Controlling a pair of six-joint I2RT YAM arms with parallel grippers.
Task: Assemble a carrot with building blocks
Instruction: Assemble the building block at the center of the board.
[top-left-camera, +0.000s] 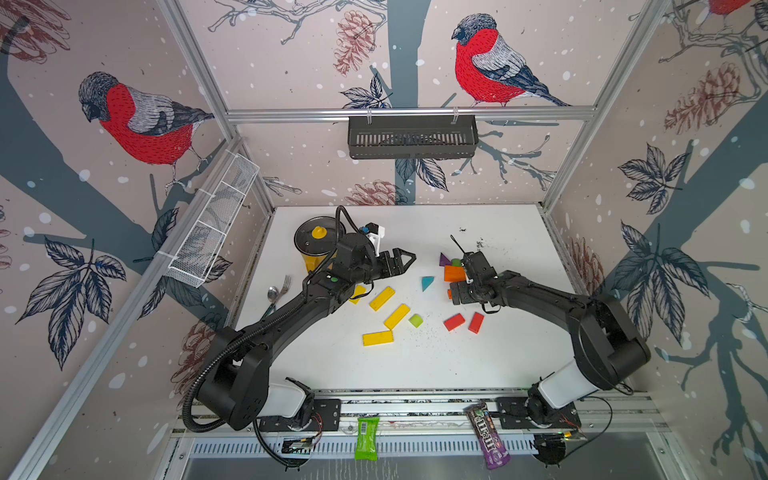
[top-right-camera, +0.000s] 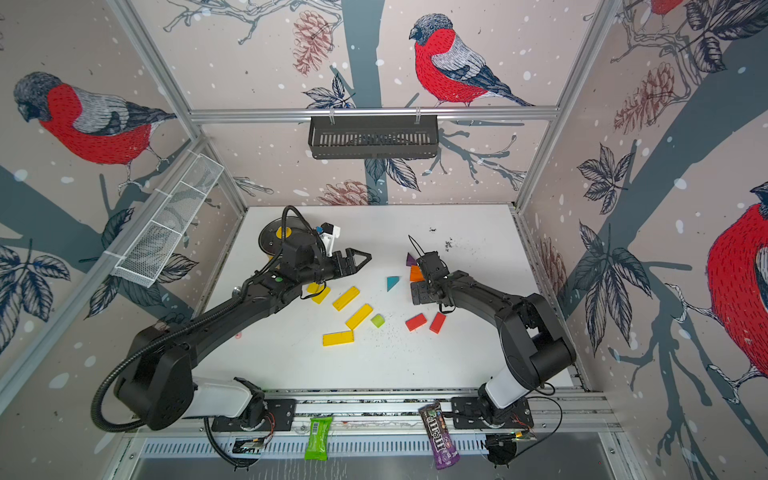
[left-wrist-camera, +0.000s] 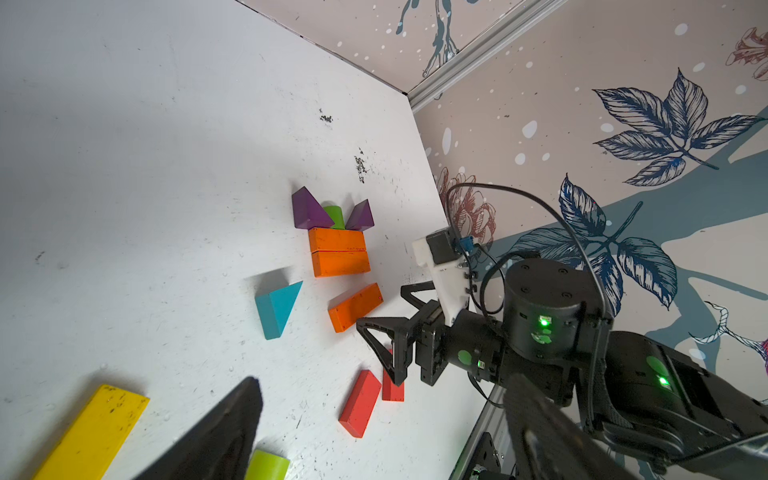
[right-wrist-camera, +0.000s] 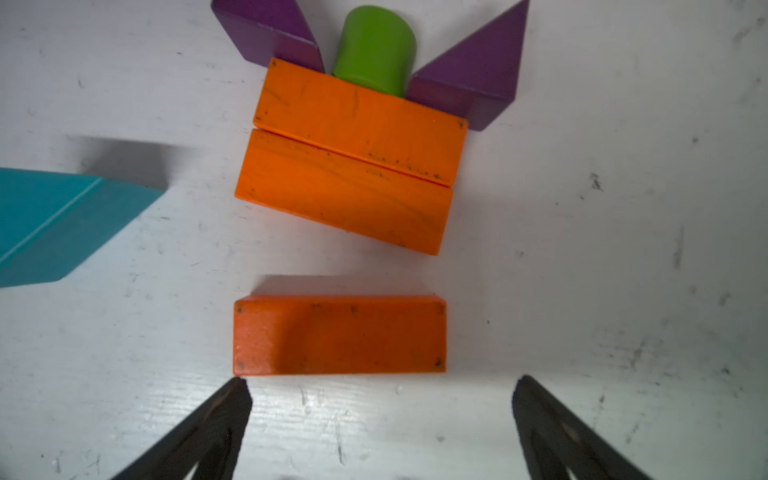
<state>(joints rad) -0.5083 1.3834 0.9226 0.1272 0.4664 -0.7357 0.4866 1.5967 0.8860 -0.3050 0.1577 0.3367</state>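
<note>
- Your table (top-left-camera: 457, 365): flat white board, scuffed, w/ dark specks toward the far right corner
- L arm (top-left-camera: 291, 316): bent at the elbow, reaching fwd over the left half. The left gripper (top-left-camera: 409, 264) is held roughly level above the board, its black triangular fingers spread, nothing btwn them
- R arm (top-left-camera: 540, 291): elbow out to the right, wrist tipped down at the build. The right gripper (right-wrist-camera: 382, 386) is spread wide & empty, tips just short of the loose orange bar (right-wrist-camera: 340, 336). One tip sits right at its corner; you can't tell if it touches
- A yellow pot (top-left-camera: 311, 264) w/ round dark lid (top-left-camera: 305, 243) & yellow knob (top-left-camera: 319, 232), far left, partly behind the L arm
- The yellow bars (top-left-camera: 381, 298): flat painted rectangles, 3 in the open mid-table, more yellow showing under the L arm
- Carrot build, far right: 2 orange bars (right-wrist-camera: 357, 120), long sides touching, paint nicked along the edges. The loose one lies apart from them across a gap
- 2 red bars (top-left-camera: 454, 322), near each other, btwn the build & the arm bases
- One teal triangle (left-wrist-camera: 276, 309): a wedge, alone, left of the build
- 2 purple triangles (right-wrist-camera: 473, 83) flare out from the far orange bar, w/ a glossy lime-green cylinder (right-wrist-camera: 374, 45) btwn them
- A lime-green block (top-left-camera: 415, 320) just beside the yellow bars
</note>
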